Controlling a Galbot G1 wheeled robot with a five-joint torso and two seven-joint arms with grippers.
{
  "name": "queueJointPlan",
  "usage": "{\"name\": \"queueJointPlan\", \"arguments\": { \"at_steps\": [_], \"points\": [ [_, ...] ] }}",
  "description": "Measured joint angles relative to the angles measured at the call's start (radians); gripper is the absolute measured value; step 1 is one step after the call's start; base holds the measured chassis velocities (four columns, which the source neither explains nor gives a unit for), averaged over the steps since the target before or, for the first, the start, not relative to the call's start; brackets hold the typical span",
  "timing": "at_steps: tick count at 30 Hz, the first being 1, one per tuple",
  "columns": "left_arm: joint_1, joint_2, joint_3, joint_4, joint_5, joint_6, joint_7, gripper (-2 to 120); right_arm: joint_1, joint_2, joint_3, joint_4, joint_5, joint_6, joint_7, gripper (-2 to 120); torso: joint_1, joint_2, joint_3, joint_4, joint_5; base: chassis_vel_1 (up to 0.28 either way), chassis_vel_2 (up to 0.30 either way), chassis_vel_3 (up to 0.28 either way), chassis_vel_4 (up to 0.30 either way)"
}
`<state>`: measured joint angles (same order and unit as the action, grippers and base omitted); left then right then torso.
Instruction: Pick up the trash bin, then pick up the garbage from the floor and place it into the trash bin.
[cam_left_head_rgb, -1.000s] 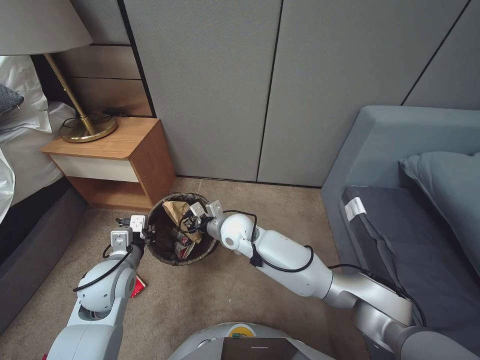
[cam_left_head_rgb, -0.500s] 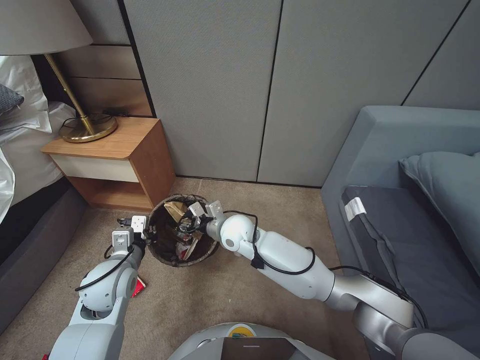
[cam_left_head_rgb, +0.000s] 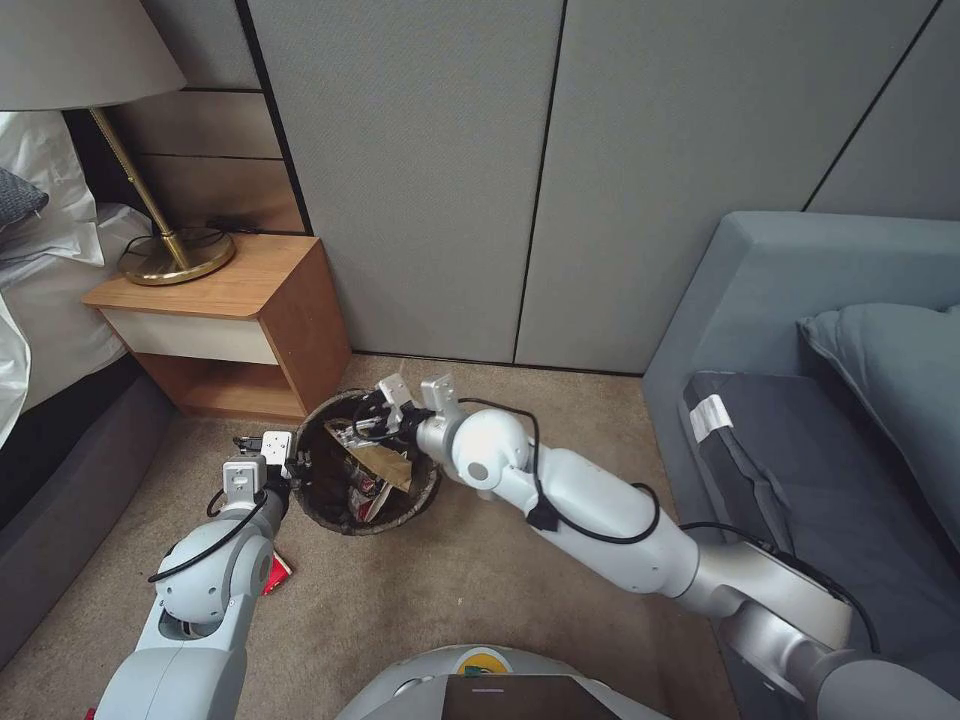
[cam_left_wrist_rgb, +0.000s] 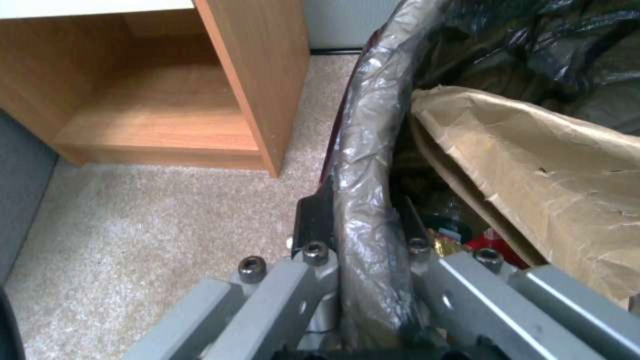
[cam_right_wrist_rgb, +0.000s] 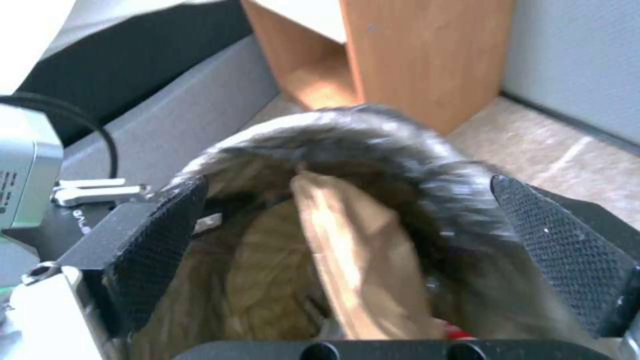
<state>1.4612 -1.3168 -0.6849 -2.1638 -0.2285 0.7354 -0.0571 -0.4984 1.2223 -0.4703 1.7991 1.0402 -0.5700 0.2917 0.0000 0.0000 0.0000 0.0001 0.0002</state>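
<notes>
The trash bin (cam_left_head_rgb: 335, 500) stands on the carpet (cam_left_head_rgb: 450, 600) just beside the wooden nightstand (cam_left_head_rgb: 240, 320), and the left gripper (cam_left_wrist_rgb: 363, 235) pinches its bag-covered rim, one finger outside and one inside. The right gripper (cam_right_wrist_rgb: 353, 240) hovers over the bin's far rim with its black pads (cam_right_wrist_rgb: 567, 245) spread wide, holding nothing. Tan paper (cam_left_wrist_rgb: 533, 165) lies inside the bin (with red-and-white litter (cam_left_head_rgb: 372, 497) beneath it).

Right pincer (cam_left_head_rgb: 375, 420) has lifted toward the bin's far rim — tan paper (cam_left_head_rgb: 380, 462) released.
</notes>
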Motion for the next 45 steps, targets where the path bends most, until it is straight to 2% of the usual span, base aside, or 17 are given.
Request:
{"name": "queueJointPlan", "arguments": {
  "at_steps": [3, 8, 11, 12, 14, 15, 17, 18, 19, 20, 24, 25, 26, 28, 37, 40, 45],
  "points": [
    [0.001, 0.001, -0.002, -0.006, 0.0, 0.0, 0.0, 3, -0.005, -0.103, 0.08, 0.093, 0.013, 0.012, 0.009, 100, 0.0, 0.0, 0.0, -0.0002, 0.0002, 0.0, 0.0, 0.0, 0.0],
    [0.001, -0.002, -0.002, -0.016, -0.002, 0.0, 0.0, 3, -0.035, -0.166, 0.165, 0.148, -0.016, 0.068, 0.033, 100, 0.0, 0.0, 0.0, -0.0004, 0.0, 0.0, 0.0, 0.0, 0.0],
    [0.003, -0.004, -0.006, -0.027, -0.003, 0.0, 0.001, 3, -0.112, -0.22, 0.307, 0.204, -0.044, 0.126, 0.053, 100, 0.0, 0.0, 0.0, 0.0, 0.0, 0.0, 0.0, 0.0, 0.0],
    [0.003, -0.004, -0.006, -0.027, -0.003, 0.0, 0.001, 3, -0.112, -0.22, 0.307, 0.204, -0.044, 0.126, 0.053, 100, 0.0, 0.0, 0.0, 0.0, 0.0, 0.0, 0.0, 0.0, 0.0],
    [0.006, -0.004, -0.009, -0.035, -0.005, 0.0, 0.001, 3, -0.219, -0.256, 0.468, 0.228, -0.098, 0.136, 0.037, 100, 0.0, 0.0, 0.0, -0.0002, 0.0002, 0.0, 0.0, 0.0, 0.0],
    [0.006, -0.004, -0.009, -0.035, -0.005, 0.0, 0.001, 3, -0.219, -0.256, 0.468, 0.228, -0.098, 0.136, 0.037, 100, 0.0, 0.0, 0.0, -0.0002, 0.0002, 0.0, 0.0, 0.0, 0.0],
    [0.008, -0.003, -0.011, -0.041, -0.006, 0.0, 0.001, 3, -0.363, -0.275, 0.642, 0.239, -0.225, 0.152, -0.014, 100, 0.0, 0.0, 0.0, -0.0004, 0.0004, 0.0, 0.0, 0.0, 0.0],
    [0.008, -0.003, -0.011, -0.041, -0.006, 0.0, 0.001, 3, -0.363, -0.275, 0.642, 0.239, -0.225, 0.152, -0.014, 100, 0.0, 0.0, 0.0, -0.0004, 0.0004, 0.0, 0.0, 0.0, 0.0],
    [0.009, -0.003, -0.011, -0.043, -0.007, 0.0, 0.001, 3, -0.419, -0.272, 0.714, 0.25, -0.276, 0.159, -0.029, 100, 0.0, 0.0, 0.0, -0.0005, 0.0006, 0.0, 0.0, 0.0, 0.0],
    [0.009, -0.005, -0.011, -0.046, -0.012, 0.0, -0.007, 3, -0.496, -0.254, 0.821, 0.273, -0.354, 0.173, -0.051, 100, 0.0, 0.0, 0.0, -0.0006, 0.0003, 0.0, 0.0, 0.0, 0.0],
    [0.009, -0.01, -0.01, -0.047, -0.015, 0.0, -0.021, 3, -0.601, -0.209, 0.942, 0.298, -0.472, 0.212, -0.092, 100, 0.0, 0.0, 0.0, -0.0004, -0.0002, 0.0, 0.0, 0.0, 0.0],
    [0.011, -0.012, -0.008, -0.055, -0.015, 0.0, -0.025, 3, -0.77, -0.072, 1.096, 0.309, -0.694, 0.352, -0.188, 100, 0.0, 0.0, 0.0, -0.0004, 0.0001, 0.0, 0.0, 0.0, 0.0],
    [0.015, -0.014, -0.009, -0.061, -0.015, 0.0, -0.023, 3, -0.846, 0.012, 1.162, 0.325, -0.767, 0.394, -0.216, 100, 0.0, 0.0, 0.0, -0.0006, 0.0006, 0.0, 0.0, 0.0, 0.0],
    [0.02, -0.016, -0.012, -0.07, -0.014, 0.0, -0.021, 3, -0.921, 0.086, 1.217, 0.356, -0.789, 0.414, -0.224, 100, 0.0, 0.0, 0.0, -0.0007, 0.0, 0.0, 0.0, 0.0, 0.0],
    [0.037, -0.021, -0.013, -0.107, -0.017, 0.0, -0.019, 3, -1.05, 0.221, 1.274, 0.4, -0.881, 0.457, -0.235, 100, 0.0, 0.0, 0.0, -0.0001, -0.0002, 0.0, 0.0, 0.0, 0.0],
    [0.041, -0.016, -0.017, -0.114, -0.021, 0.0, -0.019, 3, -1.1, 0.259, 1.265, 0.447, -0.886, 0.363, -0.193, 100, 0.0, 0.0, 0.0, 0.0, -0.0003, 0.0, 0.0, 0.0, 0.0],
    [0.041, -0.011, -0.019, -0.113, -0.021, 0.0, -0.018, 3, -1.108, 0.243, 1.283, 0.47, -0.893, 0.299, -0.19, 100, 0.0, 0.0, 0.0, -0.0001, -0.0003, 0.0, 0.0, 0.0, 0.0]
  ]
}}
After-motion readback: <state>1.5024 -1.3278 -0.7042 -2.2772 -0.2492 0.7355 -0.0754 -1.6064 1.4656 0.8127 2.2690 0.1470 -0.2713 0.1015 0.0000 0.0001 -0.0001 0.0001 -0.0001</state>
